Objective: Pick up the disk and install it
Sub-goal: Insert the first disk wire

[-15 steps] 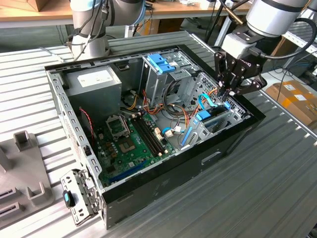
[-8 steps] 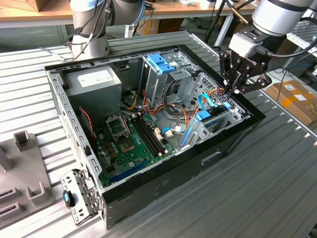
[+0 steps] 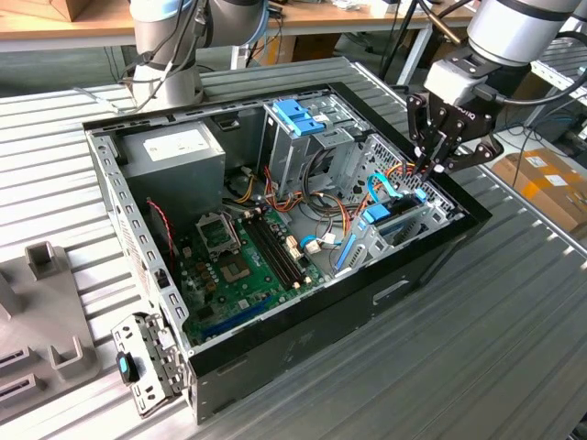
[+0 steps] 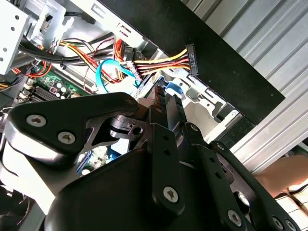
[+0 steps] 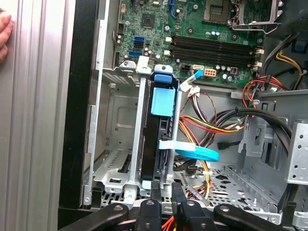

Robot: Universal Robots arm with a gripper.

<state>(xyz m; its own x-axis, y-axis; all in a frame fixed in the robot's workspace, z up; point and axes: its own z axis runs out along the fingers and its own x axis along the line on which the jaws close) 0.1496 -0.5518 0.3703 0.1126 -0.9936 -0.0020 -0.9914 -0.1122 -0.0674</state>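
The disk stands on edge in the sheet-metal drive cage at the front corner of the open computer case. In the first wrist view it shows as a narrow dark slab flanked by light-blue side rails, with a blue pull tab at the end toward the motherboard. Its long axis runs along the cage slot, from the gripper end toward the motherboard, with its broad faces turned sideways against the cage walls.

It should handle as a dense, rigid block: fairly heavy for its size, with smooth metal faces and a sensitivity to knocks. The plastic rails probably flex slightly. The sensible hold is across the thin dimension at the exposed end, or on the rails, away from the connectors and the blue SATA cable curling just beside it.

The gripper sits at the disk's near end with its fingers drawn close together. They are just off the drive and do not grip it. In the exterior view the gripper hangs over the same corner. Bundled power wires lie just beyond the cage.
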